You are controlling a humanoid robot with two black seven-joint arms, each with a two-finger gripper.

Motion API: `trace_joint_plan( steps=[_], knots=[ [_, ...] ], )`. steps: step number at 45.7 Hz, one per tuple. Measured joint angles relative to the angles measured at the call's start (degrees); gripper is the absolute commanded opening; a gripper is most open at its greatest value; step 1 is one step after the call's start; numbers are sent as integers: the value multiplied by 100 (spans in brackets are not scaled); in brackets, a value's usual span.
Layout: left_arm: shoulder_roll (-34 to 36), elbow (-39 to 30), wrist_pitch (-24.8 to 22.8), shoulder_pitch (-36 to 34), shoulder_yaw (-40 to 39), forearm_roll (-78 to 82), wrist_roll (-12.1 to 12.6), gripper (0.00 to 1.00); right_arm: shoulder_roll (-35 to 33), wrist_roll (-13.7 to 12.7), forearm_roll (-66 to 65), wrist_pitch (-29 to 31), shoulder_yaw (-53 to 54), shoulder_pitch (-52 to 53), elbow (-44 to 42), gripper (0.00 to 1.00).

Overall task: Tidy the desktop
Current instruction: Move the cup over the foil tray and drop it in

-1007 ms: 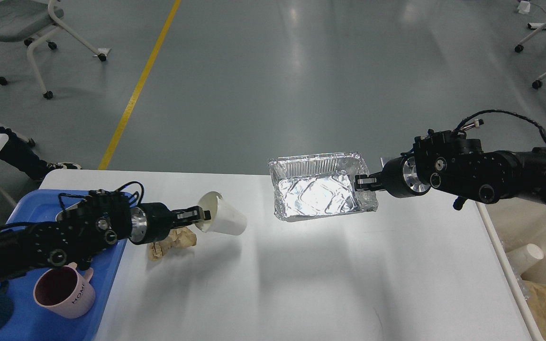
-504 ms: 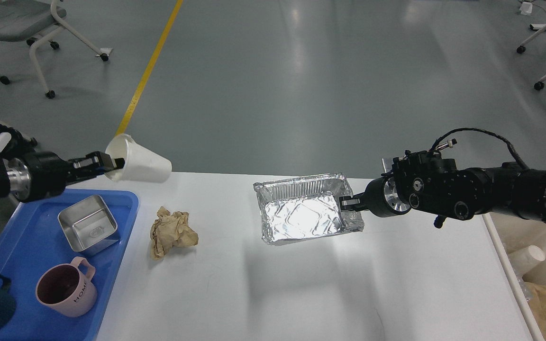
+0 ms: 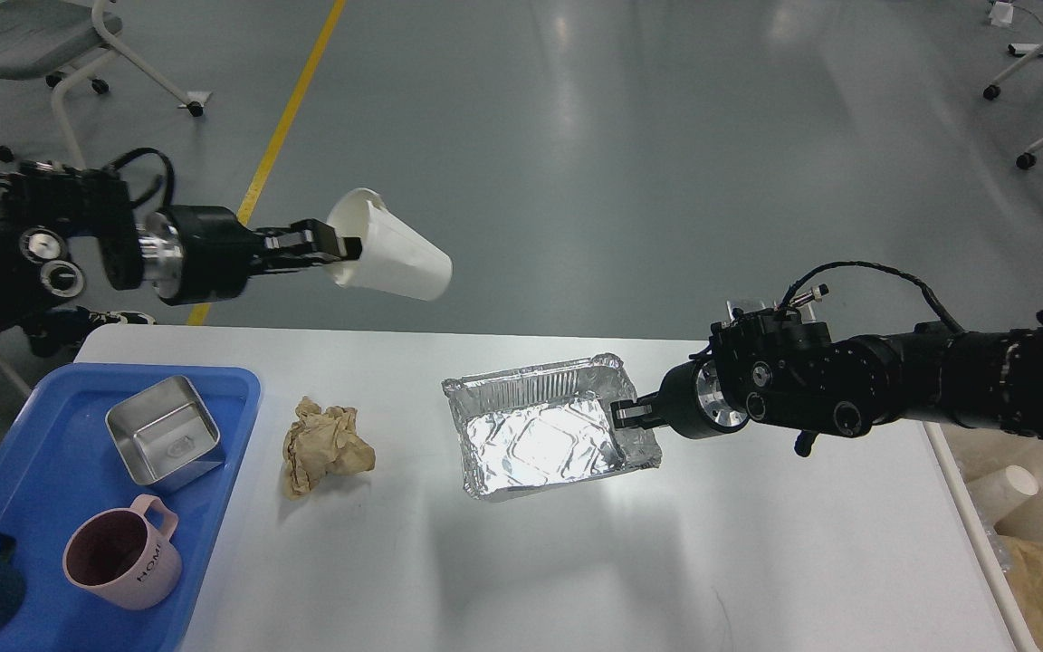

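Counter [image 3: 576, 561], smooth white, cut off below; my left end effector [image 3: 340, 246] clamps a paper cup [image 3: 390, 258], right end effector [image 3: 623, 416] pinches a crinkled foil tray [image 3: 540, 439].

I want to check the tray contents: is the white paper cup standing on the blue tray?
No, the white paper cup is held in the air by the left gripper, away from the blue tray.

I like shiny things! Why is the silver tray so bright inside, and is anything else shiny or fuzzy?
In the head view, the foil tray glares white because its floor mirrors the ceiling light; the grey floor shows soft pale reflections too; the desktop carries faint shadows under the tray; my moving left arm looks blurred.
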Motion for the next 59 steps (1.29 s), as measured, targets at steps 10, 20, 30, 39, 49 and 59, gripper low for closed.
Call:
trace_joint_plan(
  steps=[10,20,30,39,49,59],
  knots=[
    [-1117,40,238,-60,456,26,55,0,43,0,24,-11,34,64,2,0],
    [-1733,119,444,-148,1032,15,68,0,81,0,24,-68,49,101,-3,0],
    [-1884,218,518,-150,1272,-1,103,0,86,0,24,-97,49,128,5,0],
    [-2074,604,523,-183,1414,-4,105,1,151,0,24,-104,79,154,9,0],
    [-2590,1024,530,-177,1488,-28,210,2,178,0,80,-115,79,288,121,0],
    [-3058,1468,536,-104,1498,-29,259,23,204,0,219,-116,47,411,171,0]
  ],
)
